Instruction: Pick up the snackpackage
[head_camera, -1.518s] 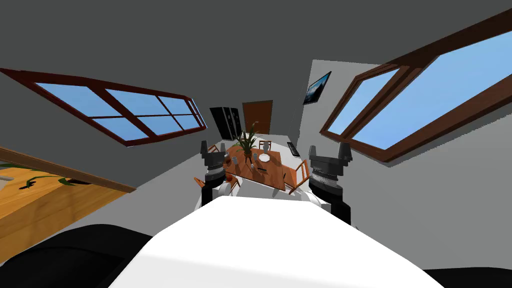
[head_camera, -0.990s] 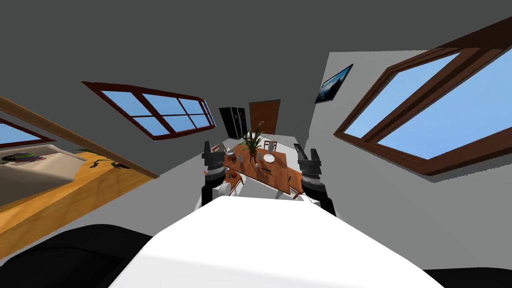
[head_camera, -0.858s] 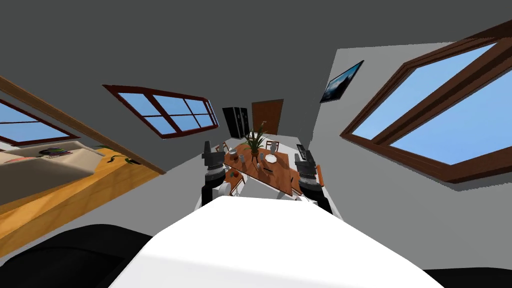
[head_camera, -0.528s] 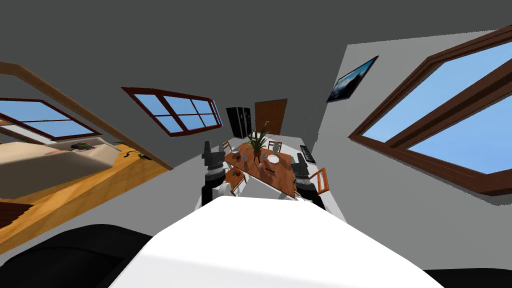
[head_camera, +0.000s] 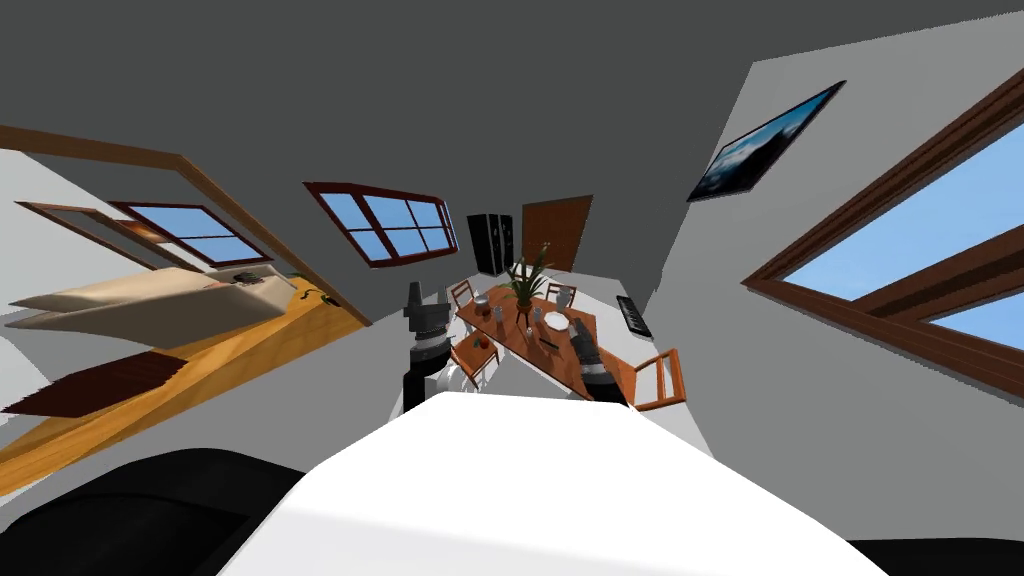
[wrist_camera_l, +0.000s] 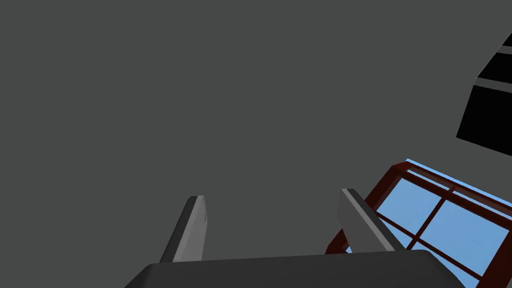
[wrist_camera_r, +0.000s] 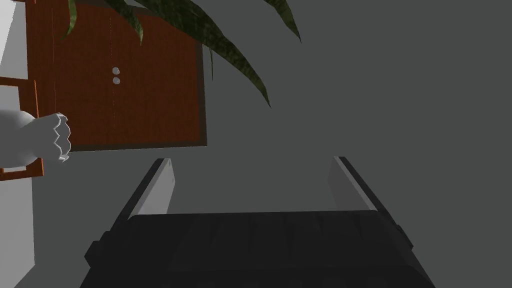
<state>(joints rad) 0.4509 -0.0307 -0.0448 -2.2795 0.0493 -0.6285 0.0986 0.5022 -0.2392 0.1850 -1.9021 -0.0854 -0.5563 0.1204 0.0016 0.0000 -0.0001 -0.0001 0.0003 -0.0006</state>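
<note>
1. Your left gripper (head_camera: 413, 297) is held up off the left end of the long brown wooden desk (head_camera: 515, 340), apart from it. Its fingers (wrist_camera_l: 192, 230) are spread w/ nothing btwn them.
2. Your right gripper (head_camera: 579, 340) is over the desk's near right end. Its fingers (wrist_camera_r: 160, 187) stand wide apart, empty.
3. The small dark flat snack package (head_camera: 548, 343) lies on the desk just left of your right gripper, on the near side of a round white plate (head_camera: 556, 321). It's too small for you to read any detail.
4. A green leafy potted plant (head_camera: 527, 280) stands mid-desk.
5. In the right wrist view you see the plant's leaves, a brown panel door (wrist_camera_r: 125, 75) beyond the fingers, and a pale vessel w/ scalloped rim (wrist_camera_r: 37, 142).
6. An orange-brown wooden chair (head_camera: 660, 378) stands right of the desk.
</note>
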